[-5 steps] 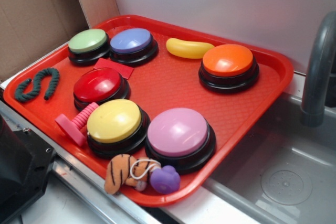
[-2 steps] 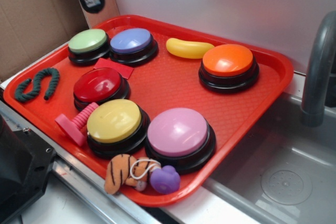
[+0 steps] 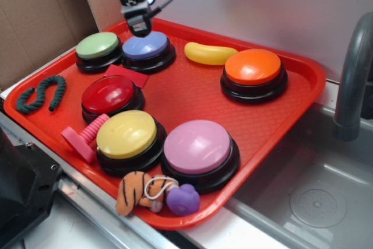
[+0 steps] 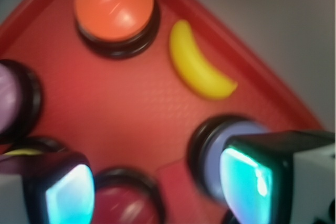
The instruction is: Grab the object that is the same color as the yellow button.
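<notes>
Glossy yellow curved plastic toy banana (image 3: 210, 53) lies beside the orange domed button (image 3: 253, 67); the empty, wide-open gripper (image 4: 157, 187) risks bumping that.

No legible text, apparently.

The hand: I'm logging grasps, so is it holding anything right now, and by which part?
Nothing is held. The hand is open and empty above the blue button; the banana lies untouched on the tray.

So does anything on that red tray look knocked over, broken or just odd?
Nothing looks spilled or broken. The pink spool-like toy leans against the yellow button, and the striped plush hangs over the tray's near rim.
</notes>
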### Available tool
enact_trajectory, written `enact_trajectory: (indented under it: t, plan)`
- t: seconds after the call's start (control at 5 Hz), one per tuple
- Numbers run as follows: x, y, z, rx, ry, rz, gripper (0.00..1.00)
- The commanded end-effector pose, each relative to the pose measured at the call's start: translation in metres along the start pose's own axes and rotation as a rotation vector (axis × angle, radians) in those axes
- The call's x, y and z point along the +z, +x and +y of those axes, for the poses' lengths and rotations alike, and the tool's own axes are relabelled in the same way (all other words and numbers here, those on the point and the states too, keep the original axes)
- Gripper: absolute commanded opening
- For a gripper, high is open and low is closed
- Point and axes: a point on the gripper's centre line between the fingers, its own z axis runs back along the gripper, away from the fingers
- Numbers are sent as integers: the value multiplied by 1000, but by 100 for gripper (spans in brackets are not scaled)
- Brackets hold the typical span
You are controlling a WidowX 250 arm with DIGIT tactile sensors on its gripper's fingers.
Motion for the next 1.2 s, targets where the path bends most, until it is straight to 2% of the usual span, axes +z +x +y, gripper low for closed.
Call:
enact_trajectory:
  t: [0.0,0.2,0.4,0.6,1.0]
  plan:
    - [-28,39,15,-253,45,-86,100]
    - [-46,41,24,-358,25,-175,100]
    - [-59,40,25,-406,-8,-210,100]
    - [-69,36,27,-400,-20,-227,100]
    - [-81,37,25,-400,-51,-200,100]
